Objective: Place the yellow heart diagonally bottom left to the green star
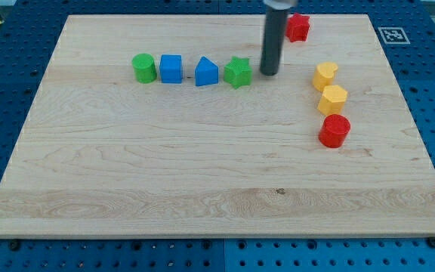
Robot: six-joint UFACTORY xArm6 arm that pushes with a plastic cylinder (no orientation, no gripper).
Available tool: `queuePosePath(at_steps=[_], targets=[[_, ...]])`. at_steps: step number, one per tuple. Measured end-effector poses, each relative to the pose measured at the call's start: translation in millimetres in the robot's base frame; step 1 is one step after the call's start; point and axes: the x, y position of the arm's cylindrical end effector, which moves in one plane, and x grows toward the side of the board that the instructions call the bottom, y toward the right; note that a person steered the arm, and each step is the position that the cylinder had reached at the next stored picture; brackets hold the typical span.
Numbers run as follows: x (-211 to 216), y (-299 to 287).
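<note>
The yellow heart [325,75] lies at the view's right, just above a yellow hexagon [332,99]. The green star [238,72] sits in the upper middle, at the right end of a row of blocks. My tip [269,73] rests on the board just right of the green star, between it and the yellow heart, about 75 pixels left of the heart. The rod rises straight up out of the view's top.
Left of the star in a row: a blue house-shaped block [206,72], a blue cube [171,68], a green cylinder [143,67]. A red star [298,26] sits near the top edge. A red cylinder [334,131] lies below the yellow hexagon. The wooden board [202,181] sits on a blue pegboard.
</note>
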Motion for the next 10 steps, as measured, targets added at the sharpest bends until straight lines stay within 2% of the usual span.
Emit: queuePosePath(at_steps=[1, 4, 6, 8, 9, 10], targets=[[-8.9, 48.7], [-8.9, 63.0], [-6.4, 96.8], [31.8, 41.4], [41.2, 41.4], [24.7, 62.2]])
